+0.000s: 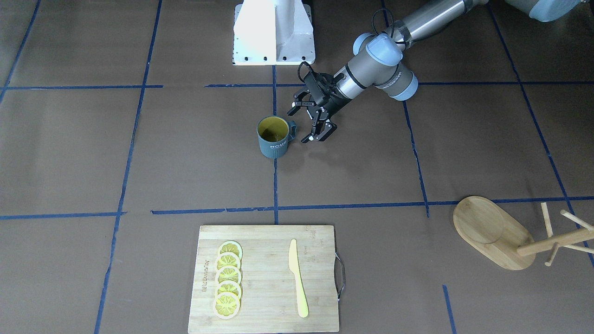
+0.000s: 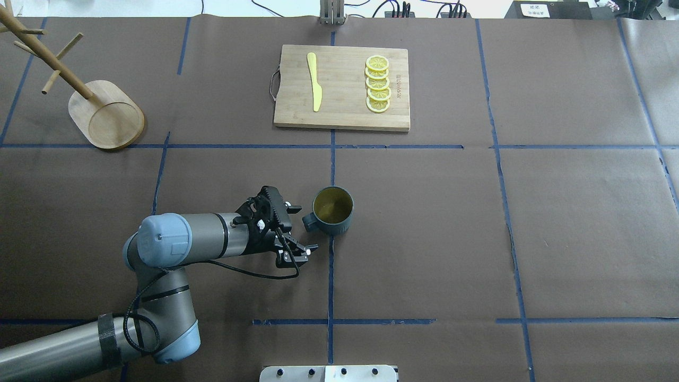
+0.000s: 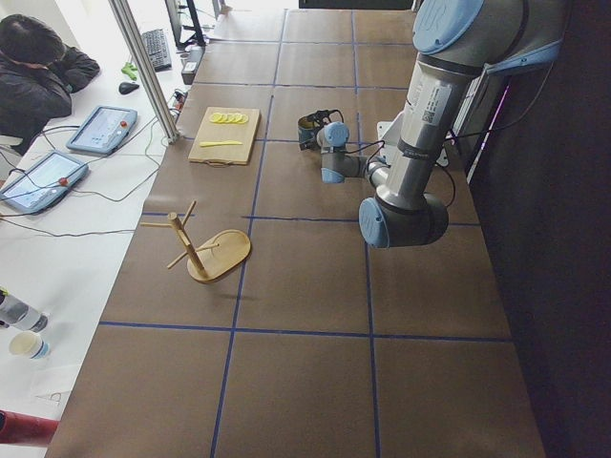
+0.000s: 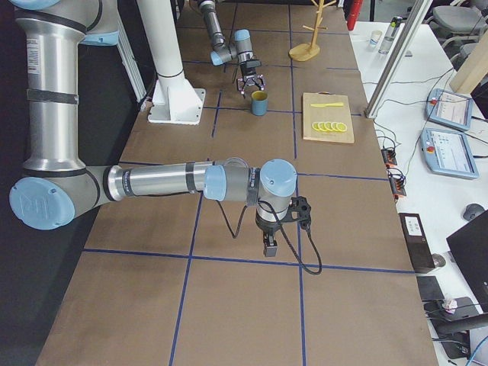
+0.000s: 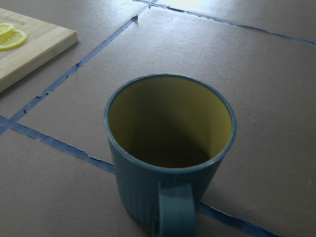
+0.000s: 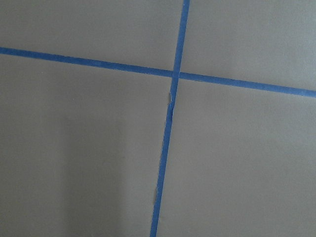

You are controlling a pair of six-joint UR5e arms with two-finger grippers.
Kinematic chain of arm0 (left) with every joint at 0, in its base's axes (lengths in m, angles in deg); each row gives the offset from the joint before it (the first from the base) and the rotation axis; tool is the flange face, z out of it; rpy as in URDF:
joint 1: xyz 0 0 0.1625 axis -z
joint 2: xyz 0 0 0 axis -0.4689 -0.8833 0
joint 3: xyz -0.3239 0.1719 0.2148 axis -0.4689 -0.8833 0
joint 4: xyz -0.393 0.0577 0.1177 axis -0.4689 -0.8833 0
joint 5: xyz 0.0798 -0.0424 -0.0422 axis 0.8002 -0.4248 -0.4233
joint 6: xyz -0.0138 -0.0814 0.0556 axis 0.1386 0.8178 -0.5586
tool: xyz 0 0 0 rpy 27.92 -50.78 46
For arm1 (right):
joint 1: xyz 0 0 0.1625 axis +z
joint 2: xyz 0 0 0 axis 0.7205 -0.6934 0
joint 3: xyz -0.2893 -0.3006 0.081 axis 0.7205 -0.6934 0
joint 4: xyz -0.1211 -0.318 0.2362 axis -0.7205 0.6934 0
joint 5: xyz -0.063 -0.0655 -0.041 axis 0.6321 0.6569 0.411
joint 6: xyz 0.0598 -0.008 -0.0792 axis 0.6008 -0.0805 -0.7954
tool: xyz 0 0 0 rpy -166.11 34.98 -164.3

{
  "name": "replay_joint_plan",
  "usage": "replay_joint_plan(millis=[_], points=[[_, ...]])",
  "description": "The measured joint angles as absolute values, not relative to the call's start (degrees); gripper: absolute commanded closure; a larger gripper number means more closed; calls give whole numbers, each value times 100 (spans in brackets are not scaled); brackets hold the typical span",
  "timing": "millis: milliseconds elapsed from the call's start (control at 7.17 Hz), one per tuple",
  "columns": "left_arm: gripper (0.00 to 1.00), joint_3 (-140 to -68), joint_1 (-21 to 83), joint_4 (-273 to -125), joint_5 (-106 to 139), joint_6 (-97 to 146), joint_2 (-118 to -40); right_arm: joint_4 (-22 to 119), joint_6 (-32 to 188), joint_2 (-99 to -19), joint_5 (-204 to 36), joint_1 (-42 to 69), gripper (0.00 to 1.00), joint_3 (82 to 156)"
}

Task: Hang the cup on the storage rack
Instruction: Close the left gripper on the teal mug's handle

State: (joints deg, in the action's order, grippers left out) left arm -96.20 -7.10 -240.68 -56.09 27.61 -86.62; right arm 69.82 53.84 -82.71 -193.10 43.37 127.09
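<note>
The dark teal ribbed cup point(image 1: 274, 138) with a yellow inside stands upright near the table's middle, also in the overhead view point(image 2: 333, 211). Its handle points at my left gripper point(image 2: 302, 228), which is open and empty, with its jaws spread just beside the handle and not touching it point(image 1: 302, 125). The left wrist view shows the cup point(image 5: 168, 163) close up, handle nearest. The bamboo storage rack point(image 2: 106, 114) stands upright at the far left, empty point(image 1: 492, 232). My right gripper point(image 4: 271, 245) hangs low over bare table far from the cup; it is open.
A bamboo cutting board point(image 2: 342, 87) with several lemon slices point(image 2: 377, 84) and a yellow knife point(image 2: 315, 81) lies at the table's far side. The white robot base point(image 1: 274, 32) stands behind the cup.
</note>
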Motion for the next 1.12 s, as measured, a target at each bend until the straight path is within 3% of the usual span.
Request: replay_joint_plan(millis=[418, 558, 836, 976, 1115], points=[[20, -9605, -975, -24051, -5169, 2775, -8766, 6982, 5379, -8274, -19311, 4337, 0, 12709], [34, -9606, -985, -24040, -5150, 2778, -8778, 6982, 5375, -8277, -19311, 4337, 0, 12709], [79, -9612, -986, -23994, -5139, 2777, -8776, 6982, 5359, -8285, -19311, 4337, 0, 12733], [96, -9613, -981, -23982, -5137, 2777, -8772, 6982, 5342, -8290, -19311, 4337, 0, 12746], [100, -9616, -972, -23979, -5139, 2794, -8769, 6982, 5324, -8297, -19311, 4337, 0, 12760]])
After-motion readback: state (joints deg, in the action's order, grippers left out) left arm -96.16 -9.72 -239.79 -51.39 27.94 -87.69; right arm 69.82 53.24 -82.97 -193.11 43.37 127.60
